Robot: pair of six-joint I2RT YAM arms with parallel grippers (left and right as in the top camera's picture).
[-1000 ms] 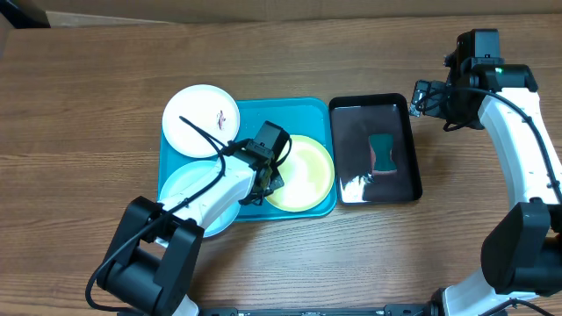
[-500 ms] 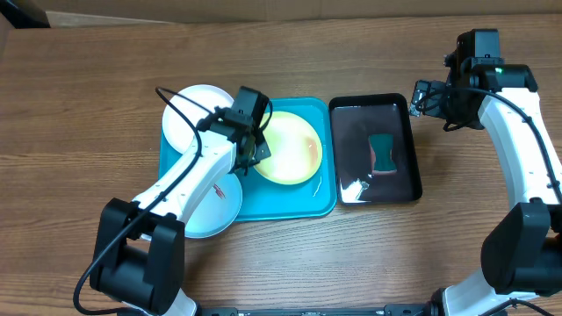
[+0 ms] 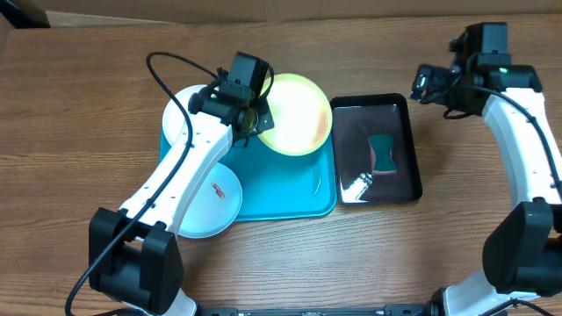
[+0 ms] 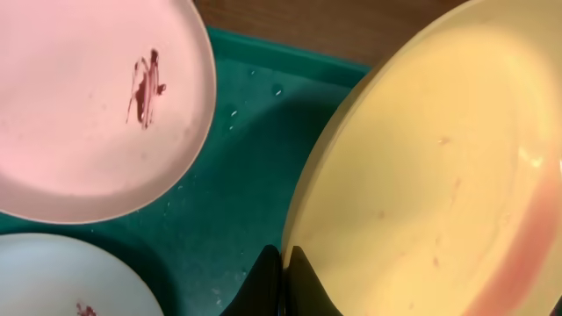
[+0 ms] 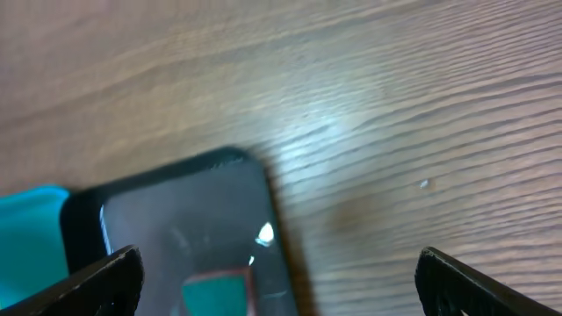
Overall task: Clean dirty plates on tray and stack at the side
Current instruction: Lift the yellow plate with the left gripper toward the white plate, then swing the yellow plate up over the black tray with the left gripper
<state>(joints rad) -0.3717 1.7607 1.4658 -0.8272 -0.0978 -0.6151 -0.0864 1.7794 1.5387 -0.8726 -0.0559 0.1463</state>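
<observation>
Left end effector (image 4: 283, 268) pinches the rim of the yellow-green plate (image 3: 299, 114), fingers narrowed onto its edge. It holds the plate tilted above the 1 o'clock corner of the blue tray (image 3: 281, 189), probably so the plate can be carried toward washing.

The white plate (image 4: 79, 114) lies at the tray's 10 o'clock corner with a reddish smear (image 4: 145, 83). The light blue plate (image 3: 206, 206), also smeared, sits at 7 o'clock and overhangs the rim onto the counter (image 3: 88, 175). Both seem to await cleaning.

At 3 o'clock of the blue tray, the black tray (image 3: 351, 132) holds a sponge (image 3: 382, 151) and glistens as if wet. Right end effector (image 5: 281, 281) hovers over the counter near the black tray's 1 o'clock corner, fingers wide and holding nothing.
</observation>
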